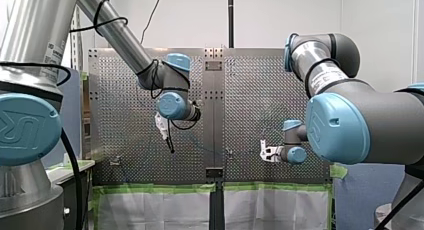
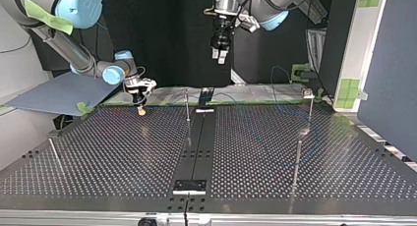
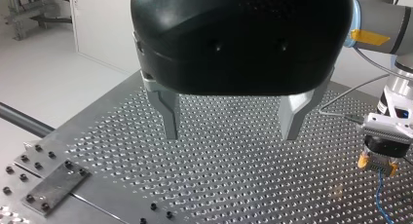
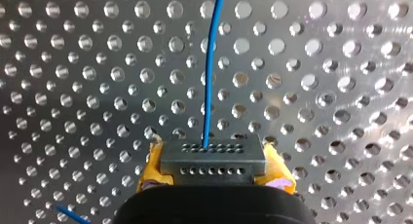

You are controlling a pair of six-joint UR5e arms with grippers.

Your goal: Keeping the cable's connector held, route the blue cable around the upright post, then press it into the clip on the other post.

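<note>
connector [image 4: 212, 158]: small grey block, clamped between the yellow pads [image 4: 150, 169] of my right gripper [image 4: 213, 171], close over the perforated table [image 4: 341, 87].
blue cable [image 4: 209, 87]: thin strand leaving the connector's face, running ahead across the table.
handling: likely light, limp, springy; wants gentle tension, no yanking at the joint.
hold: by the connector's sides, as now.
left gripper [image 3: 229, 129]: metal fingers [image 3: 169, 112] wide apart, empty.

Two hands [image 3: 231, 136] [image 4: 213, 177], one cable [image 4: 209, 78], four posts [image 2: 187, 108] [image 2: 310, 110] [image 2: 297, 159] [image 2: 54, 151]
</note>
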